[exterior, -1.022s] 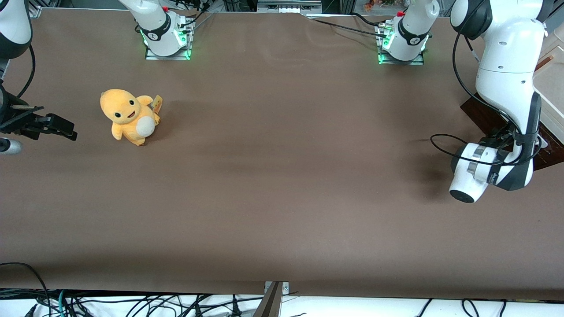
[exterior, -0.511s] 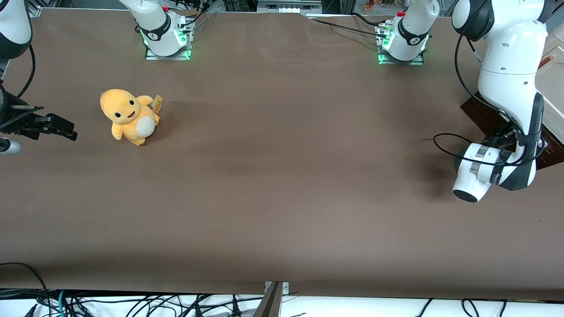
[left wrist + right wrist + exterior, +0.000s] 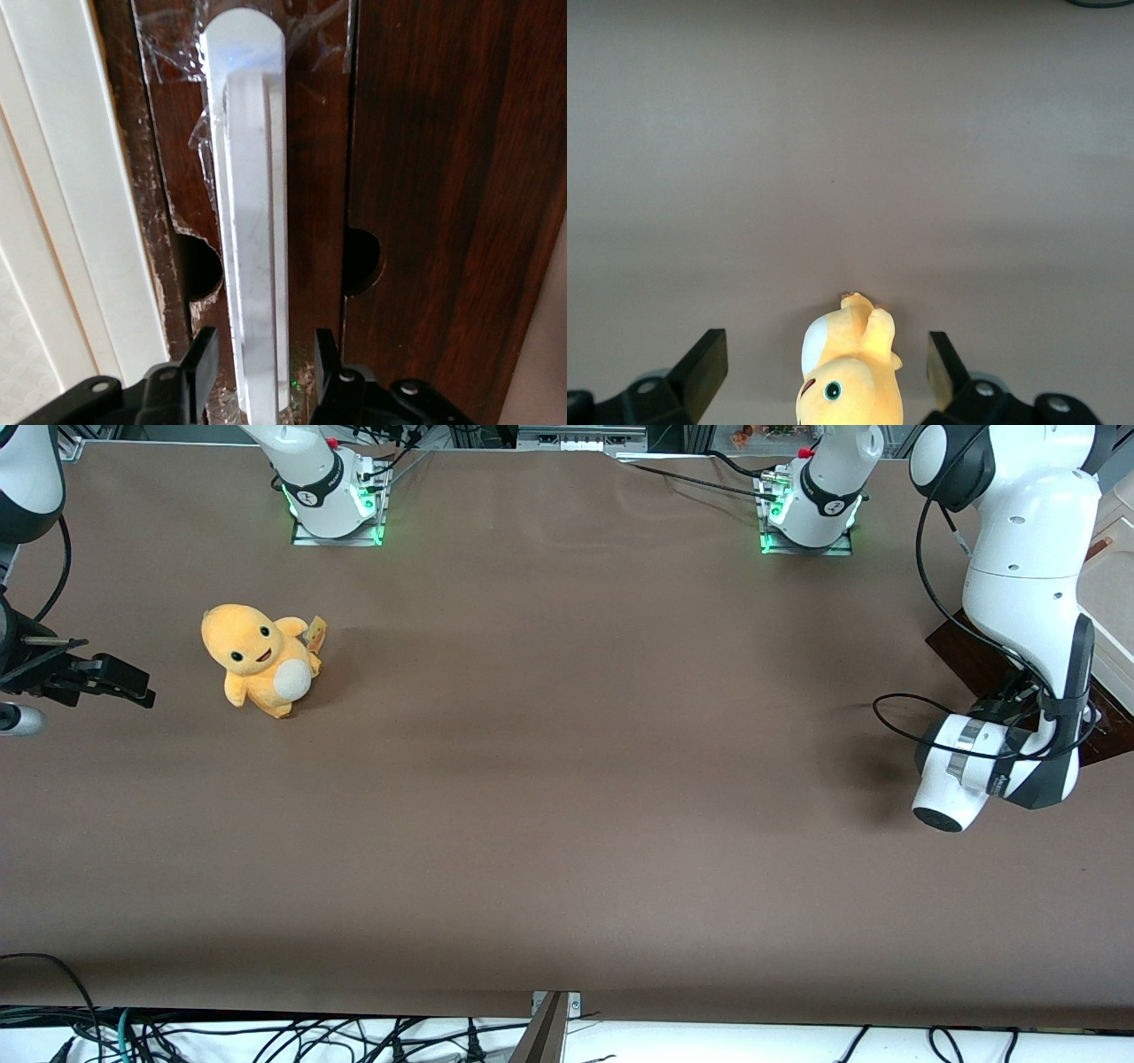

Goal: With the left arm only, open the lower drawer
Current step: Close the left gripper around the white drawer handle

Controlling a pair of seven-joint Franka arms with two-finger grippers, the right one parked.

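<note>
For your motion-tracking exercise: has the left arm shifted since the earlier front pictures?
Yes. Measured against the green-lit arm base, the left arm edged sideways toward the table's working-arm end; its end effector straddles the lower drawer's white handle.

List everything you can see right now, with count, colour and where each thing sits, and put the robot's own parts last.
plush toy: one, orange-yellow with a white belly, on the table toward the parked arm's end.
table: one, brown covering.
lower drawer: one, dark brown front, at the working arm's end.
handle: one, long white bar on the drawer front.
cream panel: one, beside the drawer front.
arm bases: two, white, lit green, farthest from the front camera.
left arm: one, white with black bands.
claw: one, black, open, fingers straddling the handle.
</note>
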